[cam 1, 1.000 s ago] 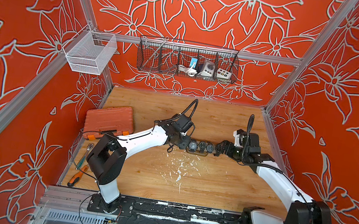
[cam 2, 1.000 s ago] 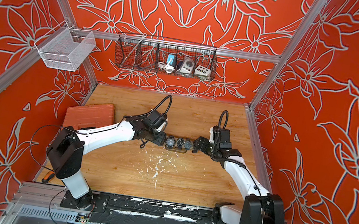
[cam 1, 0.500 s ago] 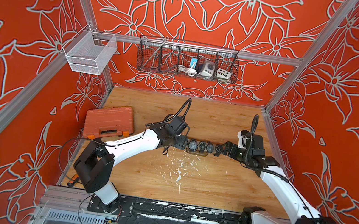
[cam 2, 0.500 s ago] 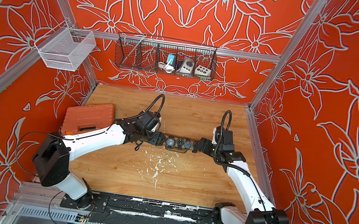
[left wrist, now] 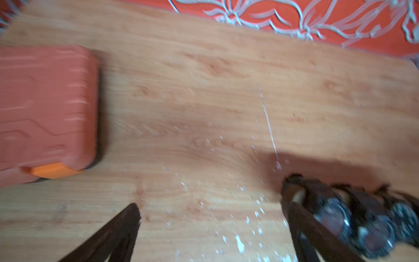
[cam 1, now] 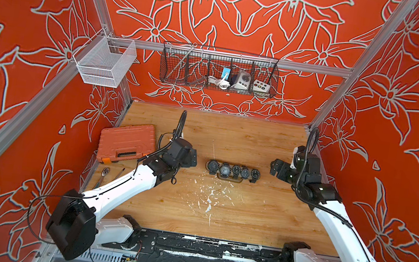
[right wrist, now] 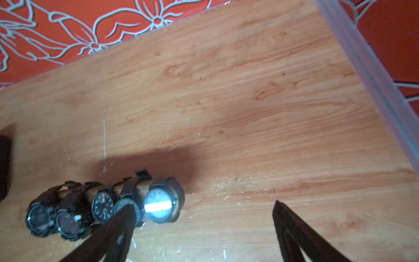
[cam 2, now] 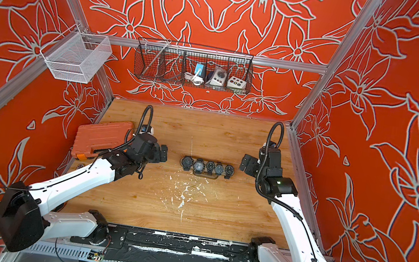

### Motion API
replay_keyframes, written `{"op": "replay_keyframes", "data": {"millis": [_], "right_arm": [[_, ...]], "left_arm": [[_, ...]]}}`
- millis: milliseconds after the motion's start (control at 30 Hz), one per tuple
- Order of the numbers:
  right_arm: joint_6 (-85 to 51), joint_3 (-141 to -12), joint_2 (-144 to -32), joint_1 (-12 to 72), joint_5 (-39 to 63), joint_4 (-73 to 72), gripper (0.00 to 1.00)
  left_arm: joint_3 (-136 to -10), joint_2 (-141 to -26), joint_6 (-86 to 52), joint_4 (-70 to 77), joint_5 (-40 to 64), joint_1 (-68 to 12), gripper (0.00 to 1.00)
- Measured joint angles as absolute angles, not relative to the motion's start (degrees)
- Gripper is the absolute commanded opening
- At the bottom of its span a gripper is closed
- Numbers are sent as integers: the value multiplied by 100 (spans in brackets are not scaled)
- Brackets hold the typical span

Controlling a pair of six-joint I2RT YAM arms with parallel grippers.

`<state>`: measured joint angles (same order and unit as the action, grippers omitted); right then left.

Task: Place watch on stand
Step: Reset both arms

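Wide open and empty on both left hand [cam 1: 193,158] and right hand [cam 1: 276,168], flanking the stand [cam 1: 229,179] with five watches [cam 1: 235,170] strapped round it.

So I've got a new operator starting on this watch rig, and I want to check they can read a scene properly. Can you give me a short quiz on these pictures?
1. How many watches are on the stand?
2. True or false: the left gripper is shut on a watch.
3. The orange case lies on which arm's side? A) the left B) the right C) neither, it hangs in the wall basket

Key
1. Five.
2. False: it and the right gripper both stand open, clear of the stand.
3. A.
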<state>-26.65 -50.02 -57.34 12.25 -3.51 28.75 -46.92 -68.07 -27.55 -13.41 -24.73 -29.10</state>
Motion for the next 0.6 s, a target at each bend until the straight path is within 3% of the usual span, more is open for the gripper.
{"op": "replay_keyframes", "data": {"millis": [233, 600], "right_arm": [[-2276, -4853, -6213, 1109, -1732, 2082, 98], [-1188, -3697, -7511, 819, -2943, -3, 98]], "left_arm": [[-3647, -6337, -2609, -263, -3380, -2152, 100], [-2908, -7190, -893, 1640, -3798, -1422, 98]]}}
